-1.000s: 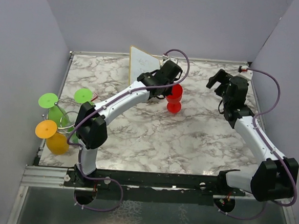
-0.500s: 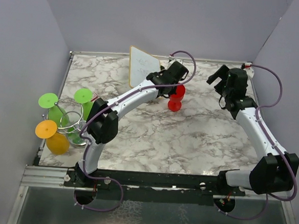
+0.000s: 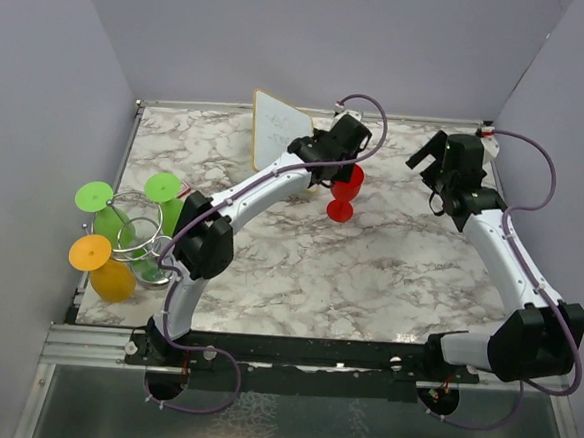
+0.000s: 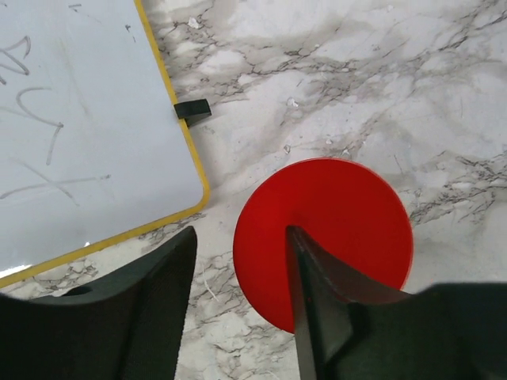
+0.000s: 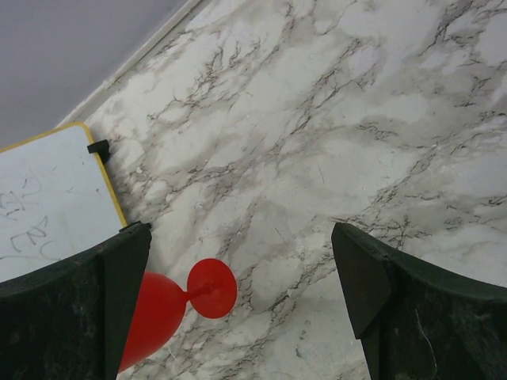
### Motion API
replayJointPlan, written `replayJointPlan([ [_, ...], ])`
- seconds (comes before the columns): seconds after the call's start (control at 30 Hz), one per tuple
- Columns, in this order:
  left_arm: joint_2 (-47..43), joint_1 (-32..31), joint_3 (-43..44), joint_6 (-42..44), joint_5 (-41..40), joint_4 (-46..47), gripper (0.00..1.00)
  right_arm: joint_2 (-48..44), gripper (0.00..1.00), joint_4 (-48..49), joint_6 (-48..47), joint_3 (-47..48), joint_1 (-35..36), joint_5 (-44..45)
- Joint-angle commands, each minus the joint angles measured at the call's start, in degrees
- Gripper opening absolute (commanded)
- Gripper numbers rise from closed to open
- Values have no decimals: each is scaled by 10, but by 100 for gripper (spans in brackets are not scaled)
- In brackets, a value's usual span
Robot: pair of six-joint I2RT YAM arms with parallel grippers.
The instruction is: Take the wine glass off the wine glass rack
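Well, your red glass [image 3: 343,189] stands by the white board [image 3: 275,128], off the rack [image 3: 141,235]. Your left hand [image 4: 239,234] hangs half-open, right hand [image 5: 242,229] wide.

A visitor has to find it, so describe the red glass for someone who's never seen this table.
On the marble table, look toward the far middle, just right of the tilted white board. The red wine glass sits there alone; the green glasses and orange glass are on the chrome rack at the left edge.
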Motion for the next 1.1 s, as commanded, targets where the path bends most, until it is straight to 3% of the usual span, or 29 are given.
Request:
replayJointPlan([
  [0.0,-44,-1,41,21,16,-22,55,-47,99,7,-17,1,-1,23],
  [0.2,-156,-1,26,41,39,-34,77,-113,99,51,-48,-59,-1,12],
  [0.4,-348,-1,-131,63,57,0,97,-189,100,110,-98,-110,-1,-67],
  [0.57,-513,-1,-268,62,63,36,99,-228,100,147,-110,-138,-1,-180],
  [0.83,-715,-1,-389,54,23,40,99,-233,100,260,-85,-133,0,-432],
  [1.07,-796,-1,-374,19,18,8,99,-178,99,344,48,-91,19,-516],
])
